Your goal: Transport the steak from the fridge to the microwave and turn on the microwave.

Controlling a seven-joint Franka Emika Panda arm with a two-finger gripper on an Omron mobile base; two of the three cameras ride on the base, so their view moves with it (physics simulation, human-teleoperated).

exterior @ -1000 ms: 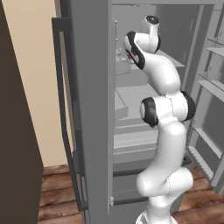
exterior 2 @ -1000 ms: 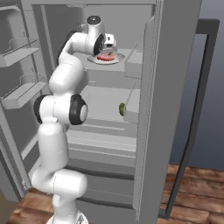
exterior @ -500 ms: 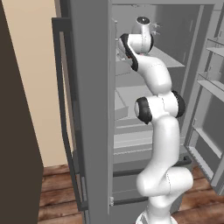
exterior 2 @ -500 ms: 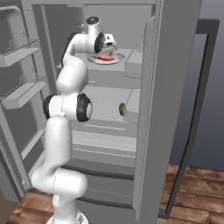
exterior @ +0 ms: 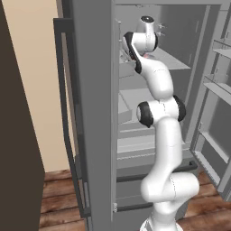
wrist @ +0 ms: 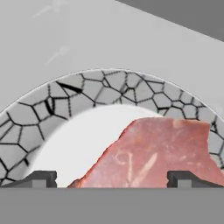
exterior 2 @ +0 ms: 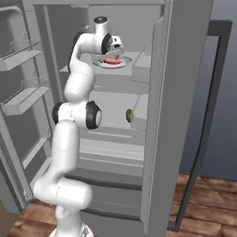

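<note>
The fridge (exterior 2: pixel 185 92) stands open, and my arm reaches onto its upper shelf. There the steak (exterior 2: pixel 112 60), a red-pink slab, lies on a round plate (exterior 2: pixel 124 65). The hand view has the steak (wrist: pixel 153 153) close below, resting on the plate's white middle inside its cracked-mosaic rim (wrist: pixel 109 83). My gripper (exterior 2: pixel 114 52) hangs just over the meat, open. One fingertip (wrist: pixel 39 178) stands off the steak's edge over bare plate, the other (wrist: pixel 183 178) over the meat; nothing is held. From the left side the hand (exterior: pixel 144 40) is deep in the fridge (exterior: pixel 94 113). The microwave is out of view.
A small green pickle (exterior 2: pixel 129 115) sits on the shelf below, near the fridge's side wall. Door racks (exterior 2: pixel 28 51) (exterior: pixel 221 81) flank the opening. A dark vertical handle (exterior: pixel 63 99) runs down the open door. Drawers (exterior 2: pixel 111 152) fill the lower part, above a wooden floor (exterior: pixel 58 185).
The hand has shifted a little deeper into the fridge, over the plate, and the elbow has swung slightly. The jaws have stayed wide. The steak has not moved.
</note>
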